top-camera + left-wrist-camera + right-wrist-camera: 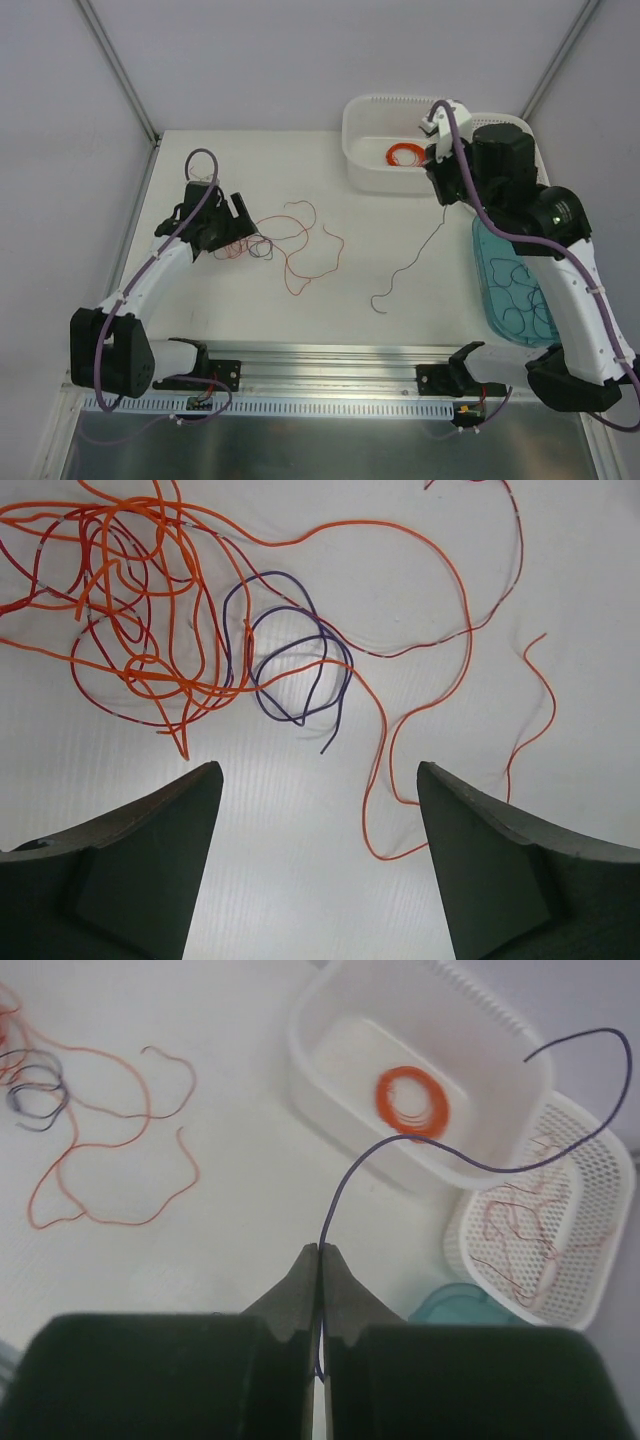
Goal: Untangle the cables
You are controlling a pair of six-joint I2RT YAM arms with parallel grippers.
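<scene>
The cables are thin orange, red and purple wires. A tangle (238, 245) (140, 610) lies on the white table left of centre, with a purple loop (300, 665) at its edge. Loose red strands (305, 255) trail to the right of it. My left gripper (243, 222) (318, 770) hovers open just beside the tangle, nothing between its fingers. My right gripper (444, 200) (321, 1250) is shut on one dark purple wire (405, 265) (400, 1140). The wire hangs from its tips near the front of the white basin.
A white basin (352, 150) (330, 1090) at the back holds a wound orange ring coil (405, 155) (413, 1100). A perforated white basket (590, 1220) beside it holds reddish wires. A teal tray (497, 272) (460, 1305) with dark wires lies at the right. A metal rail (330, 365) runs along the near edge.
</scene>
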